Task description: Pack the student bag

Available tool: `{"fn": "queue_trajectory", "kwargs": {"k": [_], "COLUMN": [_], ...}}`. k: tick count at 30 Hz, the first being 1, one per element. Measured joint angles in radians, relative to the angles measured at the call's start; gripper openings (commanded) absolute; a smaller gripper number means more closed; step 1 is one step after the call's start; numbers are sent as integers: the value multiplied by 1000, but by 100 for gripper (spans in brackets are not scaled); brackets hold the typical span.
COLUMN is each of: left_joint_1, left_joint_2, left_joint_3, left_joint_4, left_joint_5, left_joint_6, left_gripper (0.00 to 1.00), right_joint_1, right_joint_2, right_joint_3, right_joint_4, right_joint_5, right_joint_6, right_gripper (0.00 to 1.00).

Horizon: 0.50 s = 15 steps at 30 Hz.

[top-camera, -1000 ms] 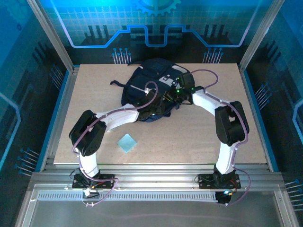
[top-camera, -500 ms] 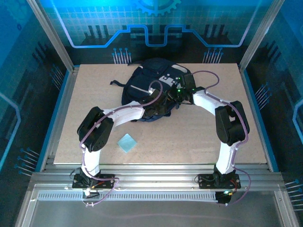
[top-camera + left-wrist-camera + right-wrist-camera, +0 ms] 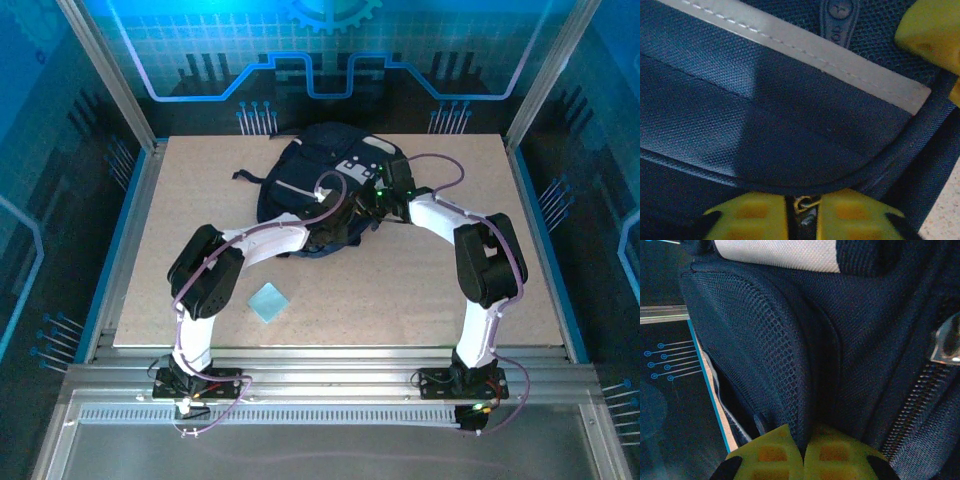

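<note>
The student bag (image 3: 300,172), dark navy with grey stripes, lies at the back middle of the table. My left gripper (image 3: 343,217) presses on its near right edge. In the left wrist view my left gripper (image 3: 802,212) has its yellow fingers drawn close on a small metal zipper pull (image 3: 808,204), under a grey stripe (image 3: 805,47) of the bag (image 3: 790,130). My right gripper (image 3: 374,198) sits at the bag's right side. In the right wrist view my right gripper (image 3: 804,456) is shut on a fold of the bag's mesh fabric (image 3: 765,345), beside a zipper track (image 3: 910,412).
A flat light blue square (image 3: 268,301) lies on the table (image 3: 450,290) near the front, by the left arm's elbow. One yellow finger of the right gripper shows in the left wrist view's upper right (image 3: 930,27). Metal frame rails bound the table.
The left arm has moved down at the bag's near edge, and its jaws have narrowed onto the zipper pull. The right arm has barely moved.
</note>
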Motion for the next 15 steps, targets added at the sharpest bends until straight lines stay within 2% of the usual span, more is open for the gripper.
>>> {"fn": "queue_trajectory", "kwargs": {"k": [5,15], "left_joint_1": [16,98], "left_joint_2": [-32,-74], "left_joint_3": [0,5], "left_joint_4": [-25,-68], "left_joint_5": [70,299], "left_joint_6": [8,95], "left_gripper": [0,0], "right_joint_1": [-9,-19], "right_joint_2": [-2,-15], "right_joint_3": [0,1], "right_joint_4": [-9,-23], "right_joint_5": [-8,-26], "right_joint_6": [-34,-115], "right_gripper": [0,0]}}
